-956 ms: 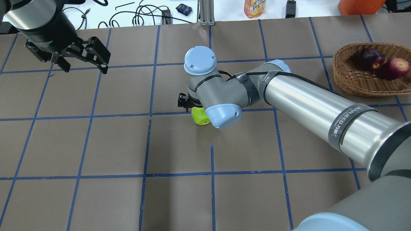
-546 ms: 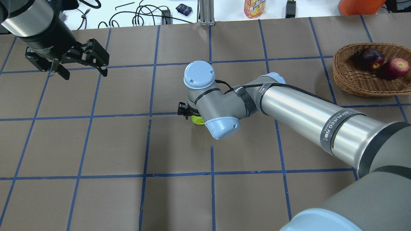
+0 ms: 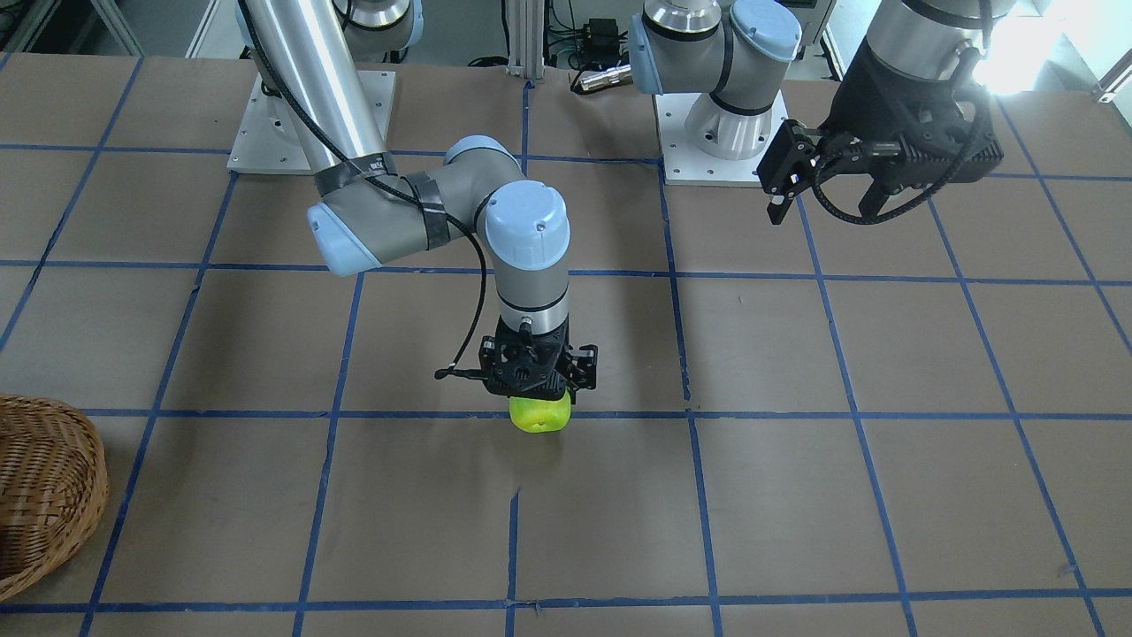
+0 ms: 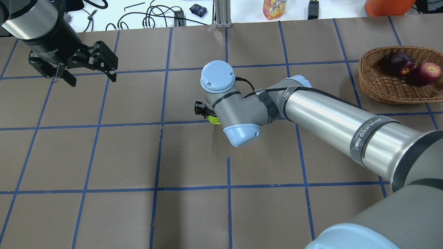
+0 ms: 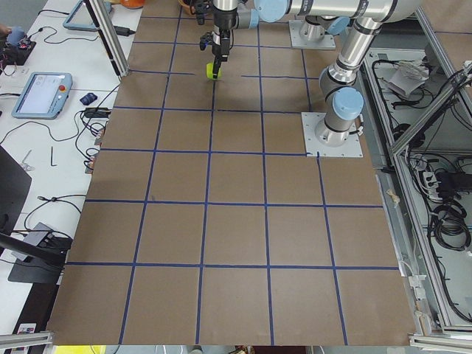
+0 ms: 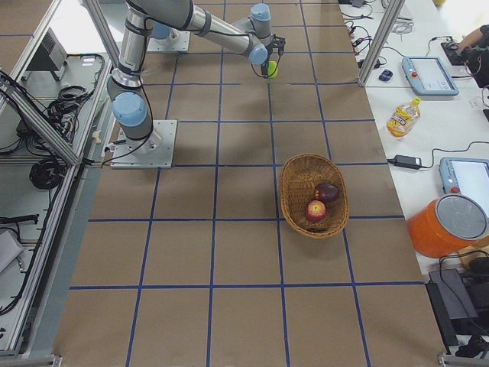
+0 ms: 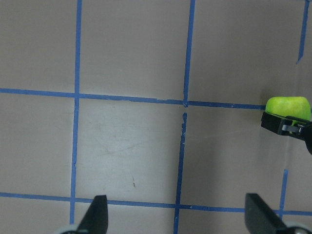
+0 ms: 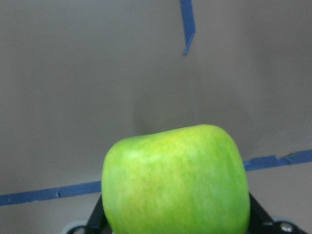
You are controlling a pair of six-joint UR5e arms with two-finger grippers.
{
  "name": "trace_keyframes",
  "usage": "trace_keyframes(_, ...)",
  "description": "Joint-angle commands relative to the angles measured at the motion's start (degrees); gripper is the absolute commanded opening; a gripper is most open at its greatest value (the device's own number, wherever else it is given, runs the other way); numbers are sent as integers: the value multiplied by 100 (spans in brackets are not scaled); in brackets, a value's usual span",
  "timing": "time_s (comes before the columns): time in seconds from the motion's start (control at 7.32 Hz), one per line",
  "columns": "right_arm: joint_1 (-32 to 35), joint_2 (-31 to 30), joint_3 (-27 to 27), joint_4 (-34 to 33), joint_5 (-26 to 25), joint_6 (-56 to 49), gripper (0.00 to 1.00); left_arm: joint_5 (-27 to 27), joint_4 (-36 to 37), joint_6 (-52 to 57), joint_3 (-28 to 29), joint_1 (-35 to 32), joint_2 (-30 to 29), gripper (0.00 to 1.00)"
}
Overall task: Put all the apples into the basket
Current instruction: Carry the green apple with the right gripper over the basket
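Note:
The lime green apple (image 3: 539,414) sits between the fingers of my right gripper (image 3: 539,402) near the table's middle. The gripper is shut on it and points straight down. The apple fills the right wrist view (image 8: 175,180), and only a sliver of it shows under the wrist from overhead (image 4: 214,119). I cannot tell whether it touches the table. The wicker basket (image 4: 380,91) stands at the far right and holds the maroon apple (image 4: 400,63) and the red apple (image 4: 425,73). My left gripper (image 4: 92,80) hangs open and empty at the far left.
Brown paper with blue tape lines covers the table (image 4: 193,214). Beyond its far edge lie cables (image 4: 152,15), a bottle (image 4: 274,8) and an orange container (image 4: 387,7). The two arm bases (image 3: 721,133) stand at the robot's side.
My right wrist came down over the green apple and then shifted slightly away from the robot. Less of the apple shows from overhead now. The left gripper has barely moved.

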Motion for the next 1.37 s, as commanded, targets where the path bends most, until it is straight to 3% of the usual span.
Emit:
trace_keyframes(0.0,-770,-712,-5,810,45,-104,59,26,41,-3,-2,-2,-107,100)
trace_keyframes(0.41,-2648,-1496,83,2191,-51,-1559,60,9,41,-3,24,-11,-90,100)
trace_keyframes(0.55,-3430,-1498,83,2291,-77,-2530,59,18,41,15,-10,-11,-64,100)
trace_keyframes(0.68,-4142,-1419,48,2223,-43,-3767,59,35,137,24,-28,41,-81,100)
trace_keyframes(0.96,-5182,-606,-398,1436,53,-5871,60,62,155,24,-37,68,-81,100)
trace_keyframes(1.09,-5299,-384,-653,1457,289,-5949,60,53,155,24,-37,68,-81,100)
trace_keyframes(1.23,-5301,-399,-699,1458,291,-5933,75,62,155,15,-28,59,-81,100)
